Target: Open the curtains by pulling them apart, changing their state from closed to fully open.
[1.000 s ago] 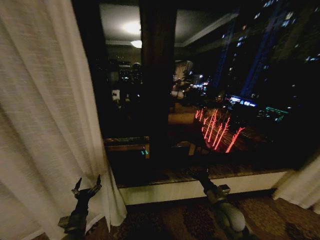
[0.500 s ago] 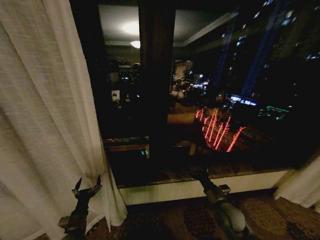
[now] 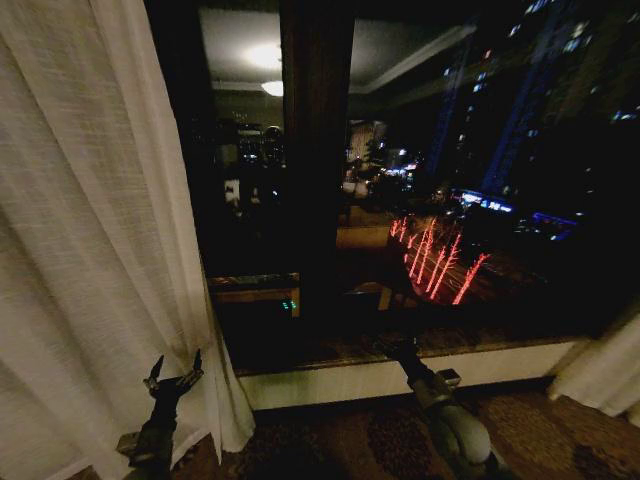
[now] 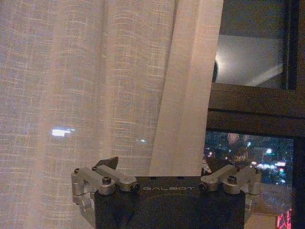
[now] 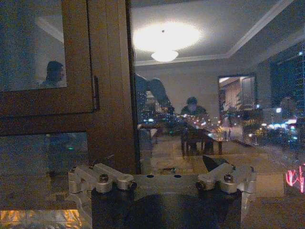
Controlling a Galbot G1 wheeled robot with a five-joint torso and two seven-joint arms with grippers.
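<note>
The left curtain (image 3: 90, 250) hangs bunched at the left side of the window, a sheer cream panel with pleats reaching the floor. A bit of the right curtain (image 3: 605, 375) shows low at the far right. Between them the dark window glass lies bare. My left gripper (image 3: 176, 364) is open, raised just in front of the left curtain's inner edge, with nothing between its fingers. In the left wrist view that gripper (image 4: 162, 164) faces the curtain (image 4: 95, 86) up close. My right gripper (image 3: 398, 348) is open too, held low before the glass, and its wrist view shows it (image 5: 157, 164) empty.
A broad dark window post (image 3: 315, 170) stands in the middle of the glass, seen close in the right wrist view (image 5: 105, 95). A pale sill (image 3: 400, 378) runs below the window. Patterned carpet (image 3: 340, 440) lies under both arms.
Nothing has moved apart from a slight wobble of the whole picture. Both grippers stay where they were, and the curtains hang as before.
</note>
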